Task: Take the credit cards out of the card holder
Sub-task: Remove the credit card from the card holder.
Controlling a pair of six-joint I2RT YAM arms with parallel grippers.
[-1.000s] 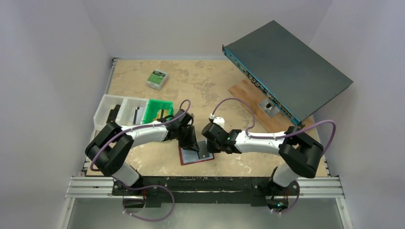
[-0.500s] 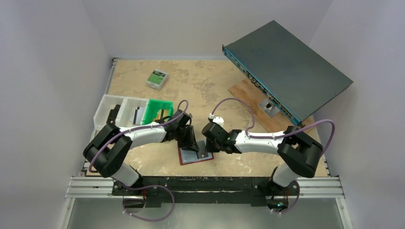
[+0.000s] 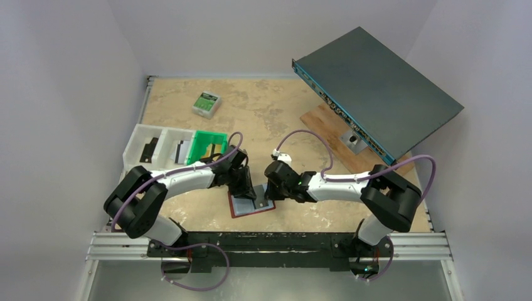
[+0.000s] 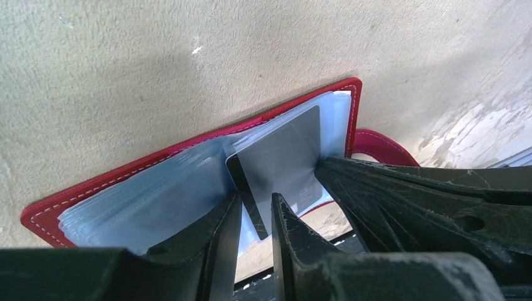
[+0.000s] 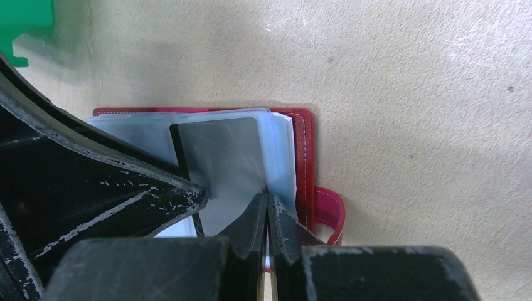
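Note:
The red card holder (image 3: 241, 211) lies open flat on the table near the front edge, its pale blue pockets facing up. A grey credit card (image 4: 282, 157) sticks partway out of a pocket. My left gripper (image 4: 254, 200) is slightly open, and the card's near end sits in the gap between its fingers. My right gripper (image 5: 266, 195) is shut, its tips pressing on the pockets (image 5: 279, 150) at the card's right edge (image 5: 219, 157). The holder's snap tab (image 5: 329, 213) pokes out to the right. From above, both grippers (image 3: 248, 191) (image 3: 268, 195) meet over the holder.
A green bin (image 3: 209, 145) and a white divided tray (image 3: 154, 143) stand to the left behind my left arm. A small green-and-white box (image 3: 206, 103) lies at the back. A dark flat device (image 3: 376, 88) leans over a wooden board (image 3: 329, 125) at the right.
My left arm has shifted a little to the left and its jaws have widened slightly. The holder has slid slightly left with it. The right gripper stays shut on the pockets.

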